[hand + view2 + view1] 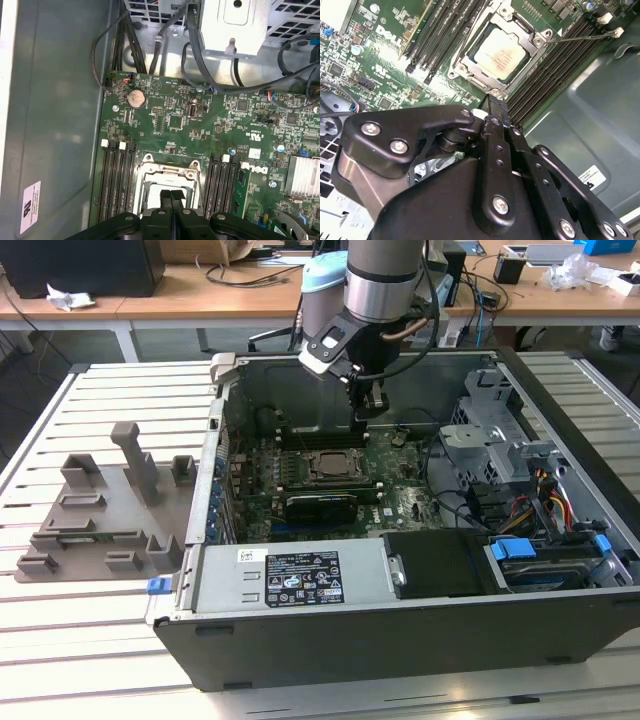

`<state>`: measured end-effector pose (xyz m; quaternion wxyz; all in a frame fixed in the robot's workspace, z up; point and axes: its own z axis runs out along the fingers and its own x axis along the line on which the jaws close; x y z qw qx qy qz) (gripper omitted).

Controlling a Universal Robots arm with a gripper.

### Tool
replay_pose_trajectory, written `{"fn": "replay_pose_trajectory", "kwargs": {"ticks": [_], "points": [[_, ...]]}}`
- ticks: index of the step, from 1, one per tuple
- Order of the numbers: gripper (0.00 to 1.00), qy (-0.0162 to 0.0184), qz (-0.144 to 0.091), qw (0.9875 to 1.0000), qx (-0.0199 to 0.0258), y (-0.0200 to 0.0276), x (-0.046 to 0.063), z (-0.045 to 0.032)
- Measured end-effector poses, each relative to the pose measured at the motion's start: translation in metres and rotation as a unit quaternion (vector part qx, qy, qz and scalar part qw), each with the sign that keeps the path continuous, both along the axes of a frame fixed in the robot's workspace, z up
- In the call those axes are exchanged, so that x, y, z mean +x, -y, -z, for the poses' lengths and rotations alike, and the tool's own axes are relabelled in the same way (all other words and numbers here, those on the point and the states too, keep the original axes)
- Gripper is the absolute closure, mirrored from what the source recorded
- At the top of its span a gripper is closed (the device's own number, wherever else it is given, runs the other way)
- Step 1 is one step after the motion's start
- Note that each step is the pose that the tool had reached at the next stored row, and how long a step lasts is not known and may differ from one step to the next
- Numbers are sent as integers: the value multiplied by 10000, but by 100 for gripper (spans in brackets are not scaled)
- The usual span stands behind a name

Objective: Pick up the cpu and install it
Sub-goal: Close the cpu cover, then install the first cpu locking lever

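jaws shut, empty, nr seated cpu (501,59).

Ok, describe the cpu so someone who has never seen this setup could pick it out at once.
Look into the open computer case at the green motherboard on its floor. Near the board's middle sits a metal socket frame flanked by rows of long black memory slots. The cpu is the flat silvery square inside that frame, the only pale plate among dark slots.
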<state>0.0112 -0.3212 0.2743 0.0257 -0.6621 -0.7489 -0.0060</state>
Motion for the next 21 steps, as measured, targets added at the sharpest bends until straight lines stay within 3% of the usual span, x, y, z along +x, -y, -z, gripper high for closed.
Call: {"fn": "replay_pose_trajectory", "kwargs": {"ticks": [8,9,10,12,13,15,17,19,20,21], "points": [[89,30,-17,10000,-3,0,0,-1],[89,31,-241,9997,-5,0,-1,0],[89,31,-555,9985,-4,0,0,0],[89,31,-784,9969,-3,0,0,0],[89,31,-941,9956,-2,0,0,0],[89,31,-1342,9910,-1,0,0,0],[89,31,-1525,9883,-1,0,0,0],[89,31,-1839,9829,0,0,0,1],[89,31,-1930,9812,1,0,0,1],[89,31,-2077,9782,1,0,0,0]]}}
